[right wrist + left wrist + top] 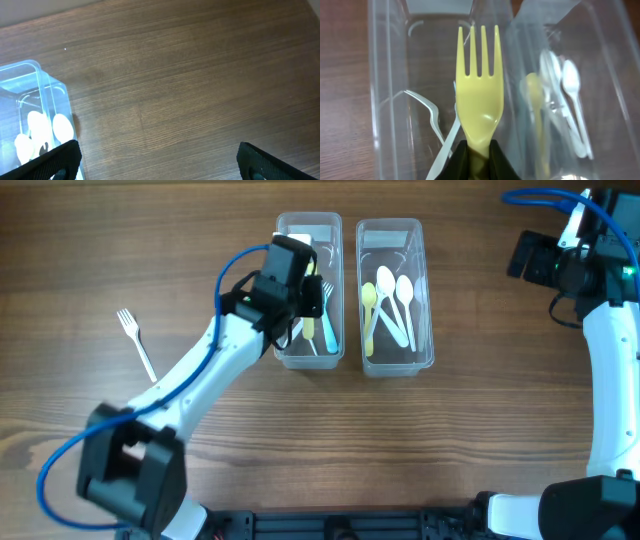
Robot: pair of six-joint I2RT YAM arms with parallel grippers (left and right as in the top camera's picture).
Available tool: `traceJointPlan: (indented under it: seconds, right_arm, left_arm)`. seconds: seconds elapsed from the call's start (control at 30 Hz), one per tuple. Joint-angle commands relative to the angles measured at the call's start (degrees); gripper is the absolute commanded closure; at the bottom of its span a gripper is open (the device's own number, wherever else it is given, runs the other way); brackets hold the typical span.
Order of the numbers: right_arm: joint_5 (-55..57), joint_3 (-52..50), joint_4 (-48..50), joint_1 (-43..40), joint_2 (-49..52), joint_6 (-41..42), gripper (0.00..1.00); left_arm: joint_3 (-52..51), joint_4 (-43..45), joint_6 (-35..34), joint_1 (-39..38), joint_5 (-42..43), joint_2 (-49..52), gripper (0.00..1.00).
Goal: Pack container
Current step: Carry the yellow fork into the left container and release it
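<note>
My left gripper [303, 292] hangs over the left clear container [308, 222] and is shut on the handle of a yellow fork [479, 90], tines pointing into the container. In the left wrist view the fingers [479, 161] clamp the fork above the container wall [390, 75]. A white fork [432, 120] and a light blue utensil [447, 145] lie inside. The right clear container [390, 225] holds white spoons [398, 295] and a yellow spoon [369, 315]. My right gripper [530, 258] is open and empty [160, 165] at the far right, over bare wood.
A white fork [135, 340] lies loose on the wooden table left of the containers. The right wrist view shows a corner of the spoon container [30, 100] at its left edge.
</note>
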Motion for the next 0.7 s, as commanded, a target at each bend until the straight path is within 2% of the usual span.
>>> traceJointPlan:
  seconds: [0.0, 0.03, 0.07, 0.13, 0.3, 0.53, 0.67]
  right_arm:
    - [0.8, 0.2, 0.0, -0.1, 0.3, -0.4, 0.00]
    - [0.8, 0.2, 0.0, -0.1, 0.3, -0.4, 0.01]
    - [0.8, 0.2, 0.0, -0.1, 0.3, -0.4, 0.00]
    - [0.8, 0.2, 0.0, -0.1, 0.3, -0.4, 0.00]
    - [0.8, 0.2, 0.0, -0.1, 0.3, -0.4, 0.00]
    - [0.8, 0.2, 0.0, -0.1, 0.3, -0.4, 0.00]
    - [0.8, 0.2, 0.0, -0.1, 0.3, -0.4, 0.00]
  left_arm:
    - [0.6, 0.5, -0.9, 0.1, -0.8, 2.5, 0.79]
    - [0.6, 0.5, -0.9, 0.2, -1.2, 2.7, 0.72]
    - [0.6, 0.5, -0.9, 0.2, -1.9, 2.7, 0.60]
    - [0.6, 0.7, -0.2, 0.2, -2.8, 2.6, 0.53]
    - [1.6, 0.0, -0.2, 0.9, -3.0, 1.4, 0.53]
    - [4.3, -11.0, -0.7, 6.4, -11.0, -6.4, 0.53]
    - [4.3, -19.5, -4.9, 12.6, -17.4, -10.9, 0.51]
